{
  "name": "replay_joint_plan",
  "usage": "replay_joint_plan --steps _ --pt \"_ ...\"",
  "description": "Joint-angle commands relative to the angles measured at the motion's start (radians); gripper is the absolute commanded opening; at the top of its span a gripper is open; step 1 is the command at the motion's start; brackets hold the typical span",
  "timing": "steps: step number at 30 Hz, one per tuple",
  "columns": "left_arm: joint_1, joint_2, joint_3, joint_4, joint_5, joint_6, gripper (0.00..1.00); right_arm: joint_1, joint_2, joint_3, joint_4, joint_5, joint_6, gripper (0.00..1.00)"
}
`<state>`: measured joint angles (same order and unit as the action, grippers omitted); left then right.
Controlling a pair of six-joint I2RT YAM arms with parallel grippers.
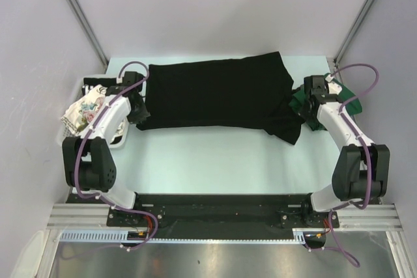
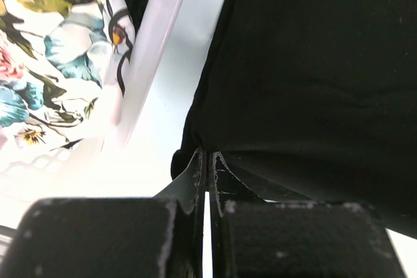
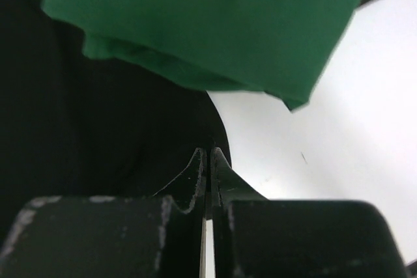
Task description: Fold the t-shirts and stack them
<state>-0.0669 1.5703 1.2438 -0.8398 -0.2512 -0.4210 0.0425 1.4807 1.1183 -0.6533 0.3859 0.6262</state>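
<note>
Bright even light; blurry wrist close-ups.

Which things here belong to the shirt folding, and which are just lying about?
Part of the job:
- black shirt, spread flat in the middle
- green shirt, at its right end
- floral shirt, draped over the basket
- the basket itself, at the left

Just lying about:
- nothing

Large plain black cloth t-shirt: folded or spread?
Spread: the large black t-shirt lies wide across the pale table, right end rumpled, no compact fold.
</note>
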Motion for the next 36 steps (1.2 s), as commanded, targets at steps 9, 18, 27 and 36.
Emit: replay_joint_plan --steps 9,18,27,36 --pt "0.010 0.108 0.157 -0.008 -0.066 0.022 0.00 -0.035 0.187 0.242 0.118 0.004 -0.123 0.00" --pt "0.010 0.246 0.308 -0.031 -0.085 0.034 0.00 -0.035 0.340 0.418 0.110 -0.016 -0.207 0.00" --pt "0.010 0.347 0.430 -0.054 -0.085 0.045 0.00 -0.036 0.492 0.607 0.054 -0.009 -0.256 0.00" --pt "0.010 0.441 0.534 -0.084 -0.097 0.065 0.00 -0.035 0.581 0.710 0.041 0.004 -0.298 0.00"
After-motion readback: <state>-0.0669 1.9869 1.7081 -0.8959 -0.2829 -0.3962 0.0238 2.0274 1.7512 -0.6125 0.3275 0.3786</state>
